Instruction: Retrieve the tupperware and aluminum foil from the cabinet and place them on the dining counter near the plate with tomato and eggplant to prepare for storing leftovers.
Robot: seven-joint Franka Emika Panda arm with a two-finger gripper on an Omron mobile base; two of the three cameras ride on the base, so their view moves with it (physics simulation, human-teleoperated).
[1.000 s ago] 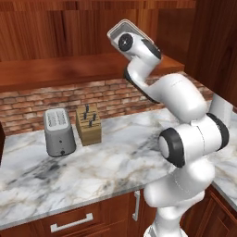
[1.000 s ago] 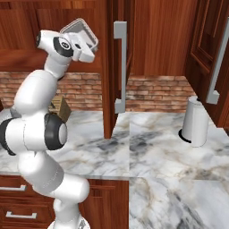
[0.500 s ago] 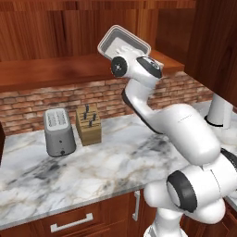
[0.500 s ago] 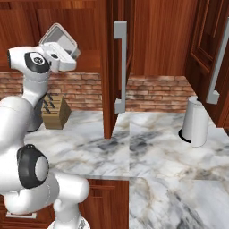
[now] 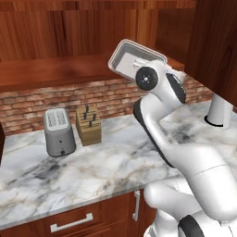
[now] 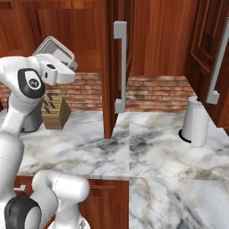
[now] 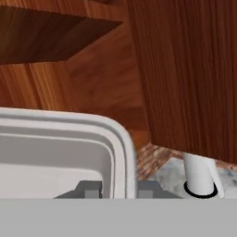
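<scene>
The tupperware (image 5: 132,56), a shallow grey-white container with a flared rim, is held tilted in the air in front of the reddish-brown cabinet (image 5: 69,28). It also shows above the knife block (image 6: 54,48). My gripper (image 7: 119,190) is shut on the rim of the tupperware (image 7: 60,148), one fingertip inside the wall and one outside. In the right base view the container hides the fingers. The aluminum foil, the plate and the dining counter are out of view.
A toaster (image 5: 59,132) and a knife block (image 5: 89,124) stand at the back of the marble counter (image 5: 92,166). A white paper towel roll (image 6: 196,120) stands to the right. An open cabinet door (image 6: 112,67) with a silver handle juts out over the counter.
The arm has turned left and folded lower, carrying the tupperware away from the cabinet opening. The grip on the rim has stayed the same.
</scene>
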